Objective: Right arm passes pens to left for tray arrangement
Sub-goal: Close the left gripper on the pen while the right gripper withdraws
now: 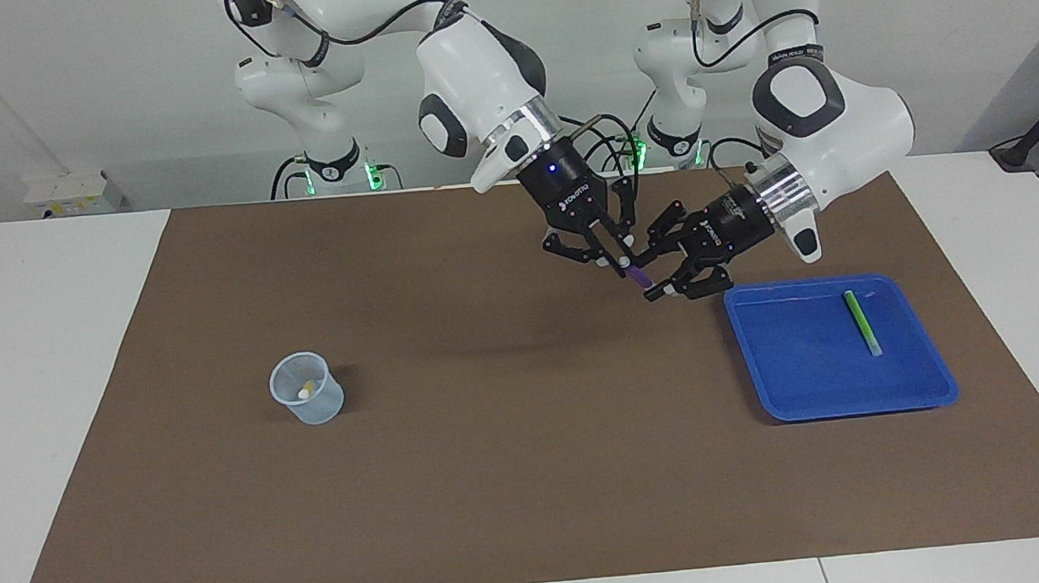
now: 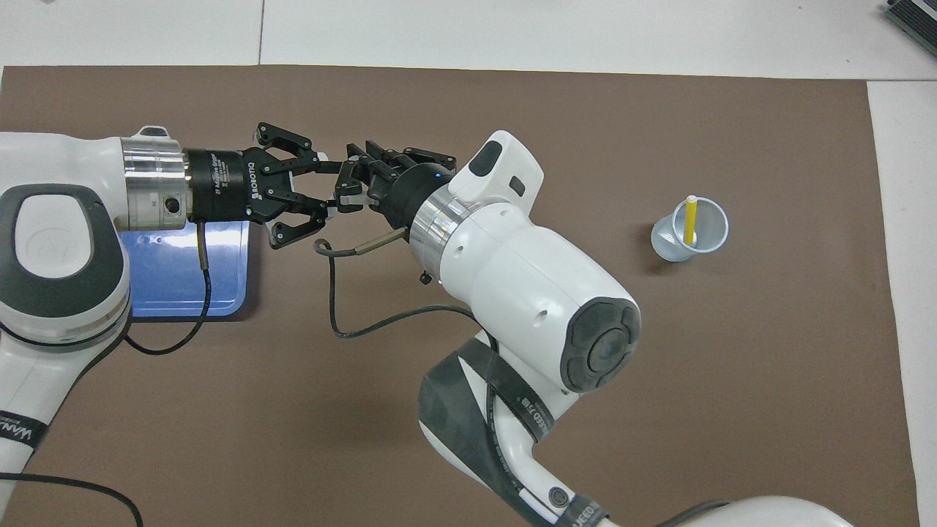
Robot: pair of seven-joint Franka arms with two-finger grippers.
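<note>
The purple pen (image 1: 635,275) hangs slantwise in the air over the brown mat, just beside the tray's corner. My right gripper (image 1: 620,263), the one with the blue wrist light, is shut on its upper end. My left gripper (image 1: 645,276) comes in from the tray's side and sits around the pen's lower end. From overhead the two grippers (image 2: 338,187) meet nose to nose and hide the pen. The blue tray (image 1: 843,412) holds the green pen (image 1: 862,322), lying flat. The yellow pen (image 2: 689,219) stands in the pale cup (image 2: 681,245).
The brown mat (image 1: 514,475) covers most of the white table. The cup (image 1: 308,407) stands toward the right arm's end, the tray (image 2: 183,293) toward the left arm's end. A cable loops from the right wrist over the mat.
</note>
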